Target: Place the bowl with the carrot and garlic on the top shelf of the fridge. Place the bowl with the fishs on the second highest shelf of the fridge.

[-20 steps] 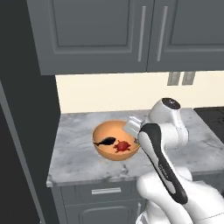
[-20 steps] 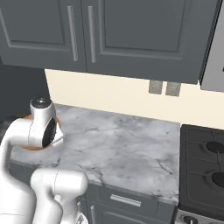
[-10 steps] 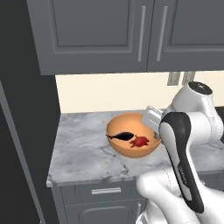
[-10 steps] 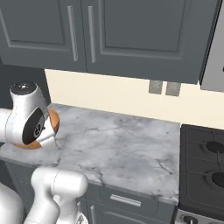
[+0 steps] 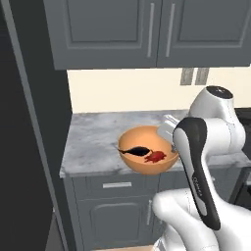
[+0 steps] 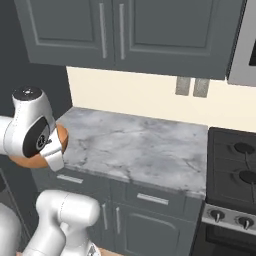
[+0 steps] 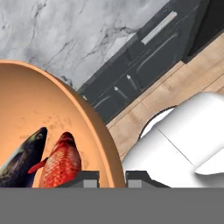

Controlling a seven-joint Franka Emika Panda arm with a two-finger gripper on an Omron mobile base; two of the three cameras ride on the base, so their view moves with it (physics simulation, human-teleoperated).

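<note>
The orange bowl with the fishs (image 5: pixel 147 156) hangs over the front part of the marble counter (image 5: pixel 93 142). My gripper (image 5: pixel 170 137) is shut on its right rim. In the hand view the rim (image 7: pixel 94 127) runs down between my gripper's (image 7: pixel 111 179) two tips. A slim dark fish (image 7: pixel 19 159) and a red fish (image 7: pixel 61 164) lie inside. From the right base camera, orange patches of the bowl (image 6: pixel 63 140) peek out behind the arm. The fridge's tall dark side (image 5: pixel 29 122) stands left of the counter, its shelves hidden. The bowl with the carrot and garlic is out of view.
Grey wall cabinets (image 5: pixel 147 29) hang above the counter. Drawers and doors (image 6: pixel 145 210) run below it. A black stove (image 6: pixel 235 165) borders the counter on the right. Wooden floor (image 7: pixel 175 92) lies beneath the bowl's outer side.
The arm has swung right and risen, carrying the orange bowl rightward to the counter's front. Both base views have shifted a little.
</note>
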